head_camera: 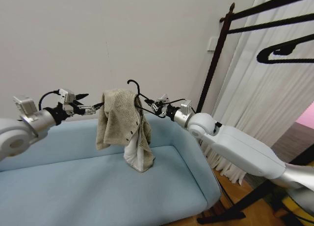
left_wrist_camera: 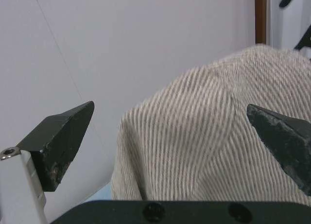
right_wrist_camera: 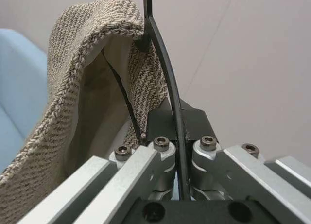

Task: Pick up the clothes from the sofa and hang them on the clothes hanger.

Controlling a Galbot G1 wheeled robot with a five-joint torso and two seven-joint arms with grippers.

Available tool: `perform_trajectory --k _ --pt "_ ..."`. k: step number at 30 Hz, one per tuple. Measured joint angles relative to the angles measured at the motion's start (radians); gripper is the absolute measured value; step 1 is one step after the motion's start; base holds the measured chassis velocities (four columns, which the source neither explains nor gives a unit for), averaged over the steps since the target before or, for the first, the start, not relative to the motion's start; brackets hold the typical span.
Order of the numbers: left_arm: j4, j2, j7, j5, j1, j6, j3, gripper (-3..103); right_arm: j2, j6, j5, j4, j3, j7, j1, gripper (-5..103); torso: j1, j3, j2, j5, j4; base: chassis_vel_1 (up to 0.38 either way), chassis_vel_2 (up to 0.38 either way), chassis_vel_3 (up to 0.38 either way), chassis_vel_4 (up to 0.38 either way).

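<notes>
On the robot's left, the left pincer [head_camera: 90, 102] hovers above the sofa's backrest with its jaws released. It points at the near shoulder of the knitted garment [head_camera: 120, 120] and grips nothing. In the left wrist view the ribbed beige cloth lies just ahead of the two dark fingertips [left_wrist_camera: 63, 136] and does not touch them. This looks like a position for tugging or smoothing the fabric onto the frame.

The garment is off the sofa. It is draped over a black wire hanger [right_wrist_camera: 164, 63] and held in the air, with its lower hem and pale lining drooping towards the seat cushion. One side hangs longer than the other, so the fit on the hanger seems uneven.

To the right of the cloth, the right pincer [head_camera: 148, 106] is clenched on the hanger. The right wrist view shows the wire running down between its closed jaws, with the collar edge folded over the wire just beyond. Holding the hanger by the wire keeps the hook free to go on a rail, which is probably why it is gripped there.

The sofa [head_camera: 73, 187] is light blue and smooth, and it stands against a plain white wall [head_camera: 122, 35]. Further right is the dark clothes rack [head_camera: 215, 59], well apart from the hanger. A pale curtain [head_camera: 255, 98] hangs behind the rack, and wooden floor [head_camera: 235, 184] shows below it.
</notes>
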Motion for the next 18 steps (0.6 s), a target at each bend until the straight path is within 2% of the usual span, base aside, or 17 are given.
perform_trajectory --k 2,3,4,7,10,11,12,13,18 --pt "0.020 0.039 0.054 -0.037 -0.001 0.001 0.000 100 0.008 0.014 -0.037 -0.006 -0.009 -0.026 -0.010 2 0.000 0.000 0.000 -0.0001 0.0001 0.000 0.000 0.000 0.000" --pt "0.034 0.066 0.107 -0.058 0.000 0.003 0.000 100 0.013 0.020 -0.060 -0.009 -0.012 -0.043 -0.014 2 0.000 0.000 0.000 -0.0001 0.0001 0.000 0.000 0.000 0.000" --pt "0.034 0.066 0.107 -0.058 0.000 0.003 0.000 100 0.013 0.020 -0.060 -0.009 -0.012 -0.043 -0.014 2 0.000 0.000 0.000 -0.0001 0.0001 0.000 0.000 0.000 0.000" --pt "0.088 0.132 0.261 -0.080 0.024 -0.007 0.018 100 0.021 0.043 -0.111 -0.018 -0.020 -0.068 -0.022 2 0.000 0.000 0.000 0.0001 -0.0002 0.000 0.000 0.000 0.000" --pt "0.147 0.173 0.379 -0.079 0.048 -0.017 0.032 100 0.027 0.050 -0.126 -0.020 -0.024 -0.079 -0.027 2 0.000 0.000 0.000 -0.0001 -0.0003 0.000 0.000 0.000 0.000" --pt "0.147 0.173 0.379 -0.079 0.048 -0.017 0.032 100 0.027 0.050 -0.126 -0.020 -0.024 -0.079 -0.027 2 0.000 0.000 0.000 -0.0001 -0.0003 0.000 0.000 0.000 0.000" --pt "0.174 0.189 0.427 -0.077 0.057 -0.019 0.035 100 0.030 0.051 -0.130 -0.017 -0.024 -0.086 -0.030 2 0.000 0.000 0.000 -0.0001 -0.0002 0.000 0.000 0.000 0.000" --pt "0.189 0.199 0.444 -0.077 0.062 -0.019 0.036 100 0.031 0.052 -0.133 -0.012 -0.025 -0.093 -0.032 2 0.000 0.000 0.000 -0.0002 0.0000 0.000 0.000 0.000 0.000" --pt "0.207 0.225 0.476 -0.083 0.076 -0.019 0.035 100 0.023 0.053 -0.136 0.031 -0.030 -0.107 -0.040 2 0.000 0.000 0.000 -0.0002 0.0000 0.000 0.000 0.000 0.000"
